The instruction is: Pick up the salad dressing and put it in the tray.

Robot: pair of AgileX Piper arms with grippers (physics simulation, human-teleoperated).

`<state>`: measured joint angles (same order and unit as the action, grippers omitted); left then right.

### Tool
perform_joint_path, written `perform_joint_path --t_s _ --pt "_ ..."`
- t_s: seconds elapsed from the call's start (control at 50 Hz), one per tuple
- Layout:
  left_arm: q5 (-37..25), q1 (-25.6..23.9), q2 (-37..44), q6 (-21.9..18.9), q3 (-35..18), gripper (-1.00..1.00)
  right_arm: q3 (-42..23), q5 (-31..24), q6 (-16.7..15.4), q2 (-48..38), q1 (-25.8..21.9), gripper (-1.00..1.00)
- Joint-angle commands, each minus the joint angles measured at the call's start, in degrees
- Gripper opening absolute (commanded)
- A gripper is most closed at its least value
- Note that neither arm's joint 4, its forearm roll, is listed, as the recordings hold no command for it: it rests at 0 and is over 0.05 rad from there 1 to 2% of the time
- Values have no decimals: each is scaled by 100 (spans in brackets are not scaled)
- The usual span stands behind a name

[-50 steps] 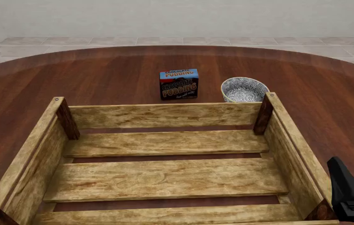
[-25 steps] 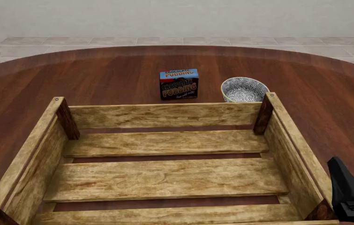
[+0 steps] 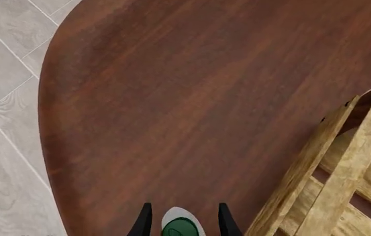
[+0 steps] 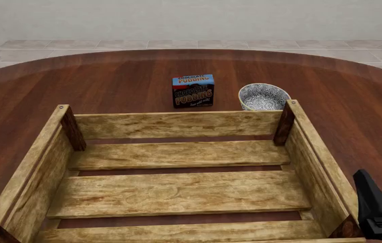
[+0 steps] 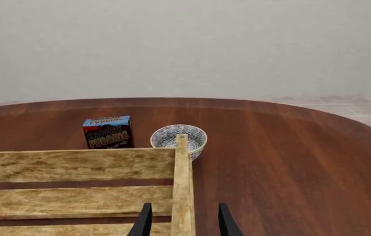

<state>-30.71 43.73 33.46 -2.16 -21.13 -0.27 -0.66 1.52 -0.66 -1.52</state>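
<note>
Salad dressing (image 3: 181,227), mostly cut off, sits between left pincer (image 3: 183,223) fingers.

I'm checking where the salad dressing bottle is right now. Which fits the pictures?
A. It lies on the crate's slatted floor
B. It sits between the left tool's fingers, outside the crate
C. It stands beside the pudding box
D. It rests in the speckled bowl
B: the left wrist view shows the salad dressing between the left tool fingers, over the table beside the tray.
</note>
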Motion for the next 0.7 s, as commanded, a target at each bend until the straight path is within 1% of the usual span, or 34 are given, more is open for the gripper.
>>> perform_joint_path --t_s 0.02,0.28,0.7 --pt "-116 -6 -10 -24 27 100 -12 -11 -13 2 14 100" --pt "34 42 88 -57 177 100 -39 -65 -12 41 40 100" --pt "-142 73 -7 -114 226 100 12 -33 9 41 66 100"
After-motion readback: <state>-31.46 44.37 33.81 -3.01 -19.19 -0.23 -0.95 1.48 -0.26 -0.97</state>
